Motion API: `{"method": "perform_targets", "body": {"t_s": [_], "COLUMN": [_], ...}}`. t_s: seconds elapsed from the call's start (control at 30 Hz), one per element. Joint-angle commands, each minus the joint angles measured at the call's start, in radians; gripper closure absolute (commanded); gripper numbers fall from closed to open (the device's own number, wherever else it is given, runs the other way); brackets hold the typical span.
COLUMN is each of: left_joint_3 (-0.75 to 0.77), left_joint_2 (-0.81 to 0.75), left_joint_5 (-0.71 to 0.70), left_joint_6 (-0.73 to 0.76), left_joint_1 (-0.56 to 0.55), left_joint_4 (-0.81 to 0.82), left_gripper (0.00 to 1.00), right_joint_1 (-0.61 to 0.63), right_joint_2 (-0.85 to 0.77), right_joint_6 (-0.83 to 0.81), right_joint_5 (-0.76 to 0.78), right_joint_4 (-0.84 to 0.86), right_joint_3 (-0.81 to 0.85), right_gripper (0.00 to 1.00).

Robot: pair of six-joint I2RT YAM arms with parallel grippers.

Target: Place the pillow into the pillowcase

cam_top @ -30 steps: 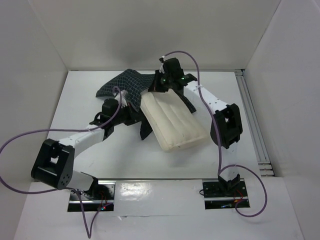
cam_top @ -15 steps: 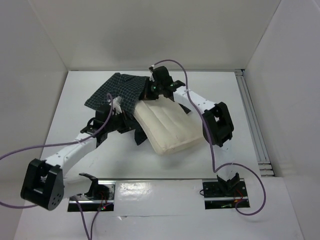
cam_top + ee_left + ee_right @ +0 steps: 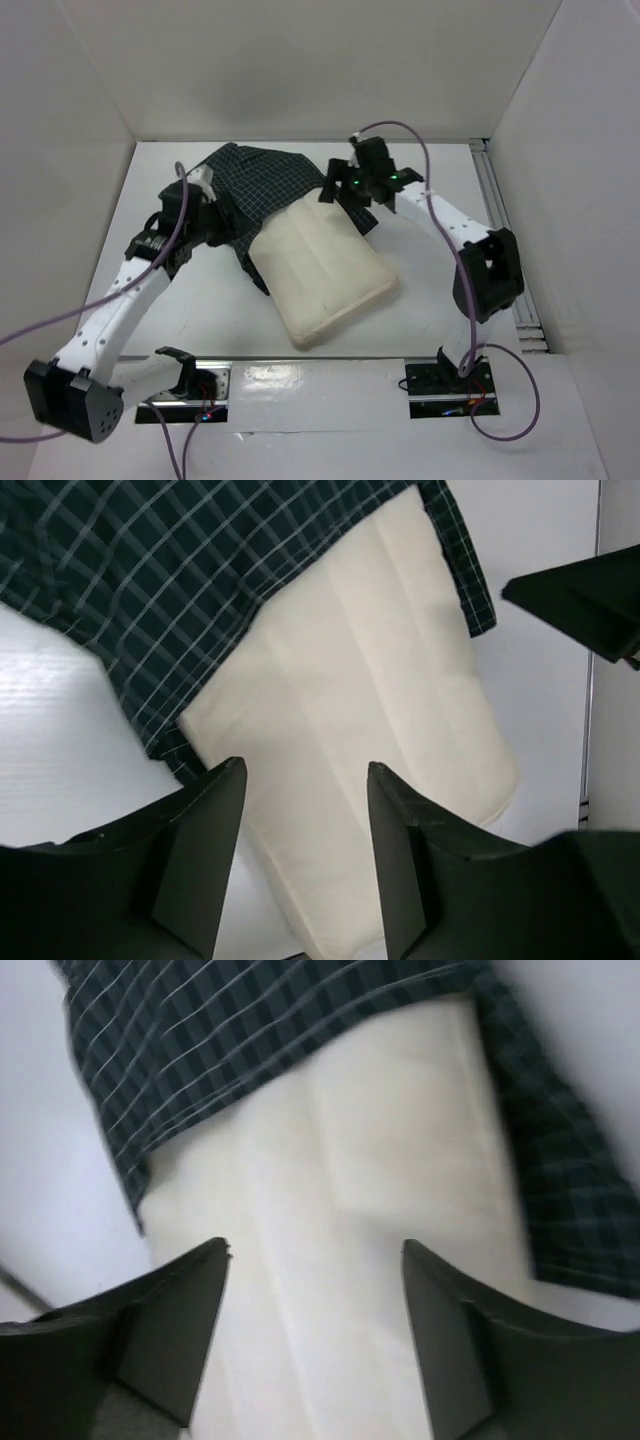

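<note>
On the white tabletop, near the middle, a plain cream, soft rectangular pillow with faint lengthwise quilted ridges, lying on a diagonal. Far end tucked into the mouth of a dark navy fabric pillowcase with a fine white grid check; the larger part of the length bare and sticking out toward the arm bases. Case bunched and rumpled beyond that, spread toward the back left of the table, with strips of checked cloth flanking the cushion on both sides at the covered end. Left gripper just beside the left edge of the case, jaws spread apart, clamping nothing. Same seen from the left wrist: left gripper hanging above the pillow, two black fingers wide apart, the pillowcase hem crossing the cream fabric at a slant. Right gripper at the far right corner of the case, also spread open and holding nothing. From the right wrist, somewhat blurred: right gripper over the pillow, jaws parted with bare cream cloth between, the pillowcase draped over the far end.
</note>
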Motion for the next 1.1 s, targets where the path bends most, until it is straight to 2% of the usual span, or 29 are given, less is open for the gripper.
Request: {"method": "perform_targets", "body": {"t_s": [0.0, 0.03, 0.07, 0.1, 0.13, 0.2, 0.23, 0.33, 0.57, 0.63, 0.7, 0.73, 0.83, 0.87, 0.97, 1.03, 1.07], "left_joint_3": [0.158, 0.27, 0.332, 0.39, 0.508, 0.626, 0.741, 0.917, 1.217, 1.257, 1.27, 1.27, 1.259, 1.259, 1.259, 1.273, 1.273], "left_joint_2": [0.199, 0.33, 0.331, 0.454, 0.515, 0.636, 0.749, 0.926, 1.176, 1.25, 1.276, 1.276, 1.296, 1.296, 1.325, 1.368, 1.379], "left_joint_5": [0.04, 0.04, 0.023, 0.004, -0.021, -0.116, -0.13, -0.199, -0.274, -0.285, -0.294, -0.294, -0.294, -0.294, -0.303, -0.303, -0.303], "left_joint_6": [0.042, 0.042, 0.042, 0.042, 0.052, 0.052, 0.052, 0.043, 0.064, 0.073, 0.073, 0.063, 0.062, 0.062, 0.062, 0.072, 0.072], "left_joint_1": [-0.065, -0.122, -0.151, -0.179, -0.228, -0.256, -0.256, -0.29, -0.351, -0.36, -0.36, -0.369, -0.378, -0.379, -0.379, -0.379, -0.379], "left_joint_4": [-0.043, -0.064, -0.1, -0.127, -0.185, -0.256, -0.288, -0.396, -0.512, -0.537, -0.549, -0.549, -0.539, -0.539, -0.528, -0.528, -0.528], "left_gripper": [0.36, 0.36, 0.34, 0.31, 0.28, 0.25, 0.25, 0.2, 0.15, 0.15, 0.13, 0.12, 0.08, 0.07, 0.06, 0.12, 0.32], "right_joint_1": [-0.121, -0.167, -0.184, -0.197, -0.206, -0.217, -0.217, -0.235, -0.284, -0.284, -0.284, -0.284, -0.284, -0.284, -0.284, -0.284, -0.284], "right_joint_2": [-0.107, -0.096, -0.085, -0.069, -0.05, 0.008, 0.026, 0.079, 0.123, 0.149, 0.149, 0.149, 0.149, 0.149, 0.129, 0.103, 0.103], "right_joint_6": [-0.05, -0.068, -0.068, -0.096, -0.111, -0.148, -0.16, -0.173, -0.173, -0.173, -0.173, -0.173, -0.162, -0.162, -0.162, -0.151, -0.151], "right_joint_5": [0.093, 0.104, 0.104, 0.104, 0.095, 0.084, 0.075, 0.046, -0.084, -0.115, -0.161, -0.175, -0.2, -0.21, -0.221, -0.234, -0.246], "right_joint_4": [-0.014, -0.024, -0.035, -0.035, -0.05, -0.078, -0.087, -0.087, 0.006, 0.02, 0.046, 0.058, 0.085, 0.085, 0.094, 0.106, 0.12], "right_joint_3": [-0.093, -0.104, -0.104, -0.104, -0.08, -0.05, -0.038, -0.009, -0.047, -0.056, -0.07, -0.085, -0.114, -0.115, -0.138, -0.167, -0.167], "right_gripper": [0.18, 0.1, 0.06, 0.04, 0.02, 0.0, 0.0, 0.0, 0.0, 0.08, 0.22, 0.39, 0.68, 0.84, 0.99, 1.0, 1.0]}}
